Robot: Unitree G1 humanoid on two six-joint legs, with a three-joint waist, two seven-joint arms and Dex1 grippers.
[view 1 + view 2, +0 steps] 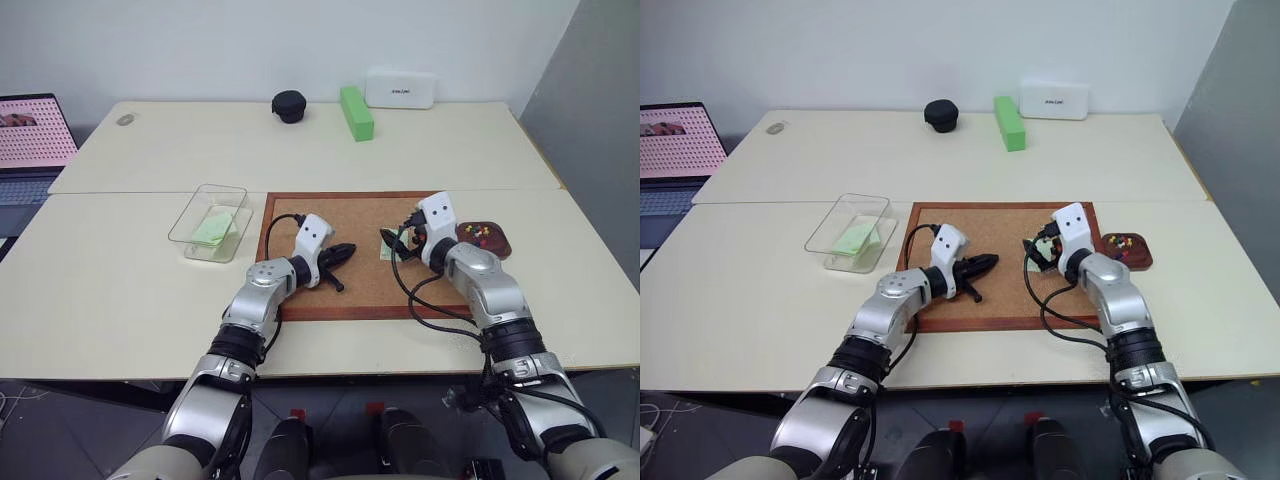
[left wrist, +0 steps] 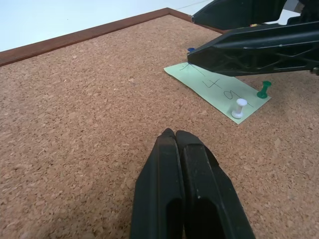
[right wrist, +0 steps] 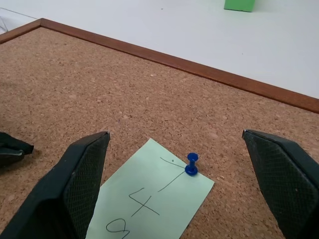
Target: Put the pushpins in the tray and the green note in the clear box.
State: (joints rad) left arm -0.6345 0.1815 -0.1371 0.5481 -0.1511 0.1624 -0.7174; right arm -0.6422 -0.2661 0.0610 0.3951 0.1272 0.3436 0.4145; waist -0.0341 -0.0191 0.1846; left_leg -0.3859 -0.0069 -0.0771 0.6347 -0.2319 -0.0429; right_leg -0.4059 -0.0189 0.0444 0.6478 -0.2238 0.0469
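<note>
As the pale-green paper note (image 3: 149, 194) is thin and pinned, our wide right claw (image 3: 179, 184) should first pinch the small blue pushpin (image 3: 191, 164); our left claw (image 2: 177, 137) is closed empty.

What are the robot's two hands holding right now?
Nothing. The left gripper is shut and empty above the corkboard. The right gripper is open around the blue pin in the green note, not touching it.

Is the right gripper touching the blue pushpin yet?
Apart. The right wrist view shows the blue pushpin standing in the green note, with cork between it and each open finger.
</note>
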